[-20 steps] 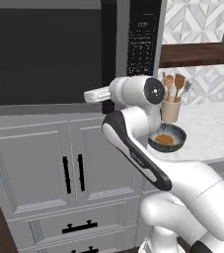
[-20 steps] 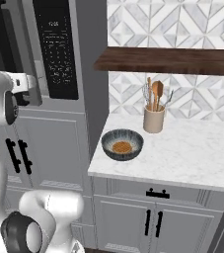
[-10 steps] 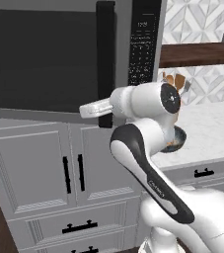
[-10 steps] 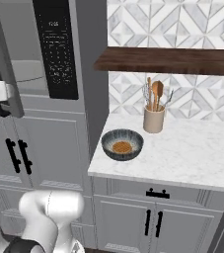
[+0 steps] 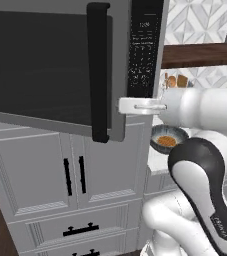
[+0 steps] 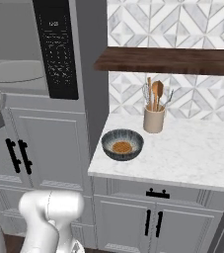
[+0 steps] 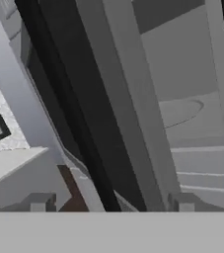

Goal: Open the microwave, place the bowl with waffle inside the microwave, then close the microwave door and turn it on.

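Door: wide dark-glass microwave door, swung open.
Claw: white two-finger claw, tips spread apart, clear of the door's black bar handle.
Bowl: dark grey-blue bowl, near the white marble surface's left edge.

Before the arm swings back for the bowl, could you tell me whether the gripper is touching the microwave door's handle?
Apart. In the hand view both fingertips stand wide, with the microwave door edge between them and a clear gap to the handle.
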You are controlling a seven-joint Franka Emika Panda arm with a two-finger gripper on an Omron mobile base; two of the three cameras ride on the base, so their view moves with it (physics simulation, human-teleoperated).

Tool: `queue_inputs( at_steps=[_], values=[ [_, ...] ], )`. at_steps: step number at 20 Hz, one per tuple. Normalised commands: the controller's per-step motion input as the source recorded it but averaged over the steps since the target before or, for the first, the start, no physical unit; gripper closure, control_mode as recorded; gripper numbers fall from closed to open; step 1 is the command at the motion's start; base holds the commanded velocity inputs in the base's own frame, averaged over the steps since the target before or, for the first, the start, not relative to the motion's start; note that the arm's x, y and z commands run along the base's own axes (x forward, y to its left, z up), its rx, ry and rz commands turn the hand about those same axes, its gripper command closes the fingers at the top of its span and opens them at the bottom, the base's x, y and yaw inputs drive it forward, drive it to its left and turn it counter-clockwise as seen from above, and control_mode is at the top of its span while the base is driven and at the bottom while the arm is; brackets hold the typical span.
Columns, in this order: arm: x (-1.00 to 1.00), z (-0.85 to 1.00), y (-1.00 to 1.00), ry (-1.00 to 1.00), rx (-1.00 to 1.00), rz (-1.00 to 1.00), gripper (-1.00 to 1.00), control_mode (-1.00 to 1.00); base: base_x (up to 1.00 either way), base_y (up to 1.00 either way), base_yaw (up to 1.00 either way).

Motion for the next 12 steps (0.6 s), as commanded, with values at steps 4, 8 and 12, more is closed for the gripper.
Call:
queue_inputs(
  at_steps=[4, 8, 12],
  values=[
    [-0.05, 0.13, -1.00, 0.04, 0.51, 0.02, -1.00, -1.00, 0.00, 0.00, 0.00],
    [0.92, 0.00, -0.98, 0.25, 0.41, 0.02, -1.00, -1.00, 0.00, 0.00, 0.00],
    [1.00, -0.09, -0.51, 0.37, 0.34, 0.04, -1.00, -1.00, 0.00, 0.00, 0.00]
  ],
)
